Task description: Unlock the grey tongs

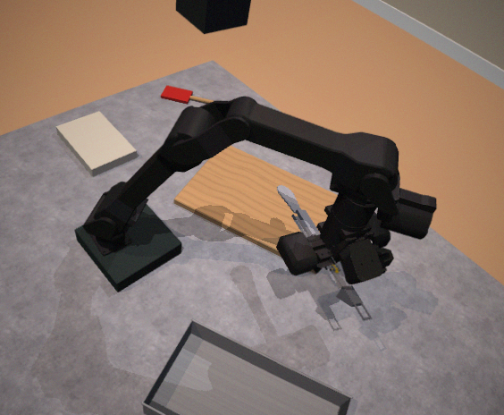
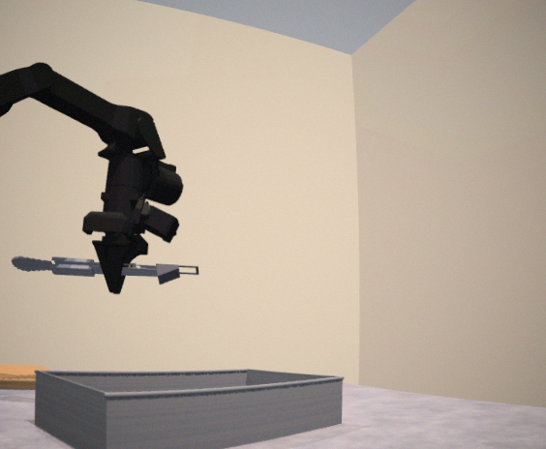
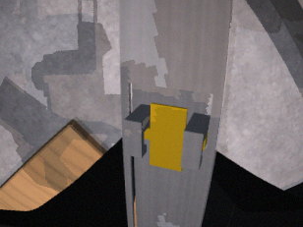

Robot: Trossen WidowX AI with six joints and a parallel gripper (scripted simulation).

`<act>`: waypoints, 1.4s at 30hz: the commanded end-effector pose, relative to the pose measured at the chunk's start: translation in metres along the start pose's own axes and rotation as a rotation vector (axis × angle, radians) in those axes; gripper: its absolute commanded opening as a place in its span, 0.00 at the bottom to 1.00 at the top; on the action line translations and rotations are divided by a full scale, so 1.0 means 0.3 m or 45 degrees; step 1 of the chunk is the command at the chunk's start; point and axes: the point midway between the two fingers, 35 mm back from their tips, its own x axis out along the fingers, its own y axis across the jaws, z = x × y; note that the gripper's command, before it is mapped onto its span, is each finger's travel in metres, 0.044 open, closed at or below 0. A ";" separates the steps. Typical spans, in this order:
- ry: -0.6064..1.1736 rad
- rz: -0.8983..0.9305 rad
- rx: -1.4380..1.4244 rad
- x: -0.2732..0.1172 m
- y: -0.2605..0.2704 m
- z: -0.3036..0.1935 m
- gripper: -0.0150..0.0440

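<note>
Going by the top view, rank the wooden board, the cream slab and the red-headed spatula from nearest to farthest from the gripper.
From the gripper, which is shut on the grey tongs:
1. Light wooden board, right beside it under the tongs' tips.
2. Red-headed spatula, at the mat's far edge; close to the slab's rank.
3. Cream rectangular slab, far side beyond the arm's base.

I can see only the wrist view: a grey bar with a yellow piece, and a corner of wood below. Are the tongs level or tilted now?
Observer: The exterior view shows the tongs held about level, high above the roasting tin; the tips do not point down.
Operator: Is the gripper really holding them?
Observer: Yes, the gripper is shut on them near the middle of their length.
Operator: Where are they relative to the wooden board?
Observer: In the top view the tip end lies over the wooden board; the hinge end sticks out past its edge, over the grey mat.
Operator: Is the tin below the tongs?
Observer: No, in the top view it lies off to one side.
</note>
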 end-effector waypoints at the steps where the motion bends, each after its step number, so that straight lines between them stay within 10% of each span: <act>1: -0.004 0.002 -0.056 -0.005 0.031 -0.033 0.00; 42: 0.008 0.016 -0.878 -0.009 0.334 -0.757 0.00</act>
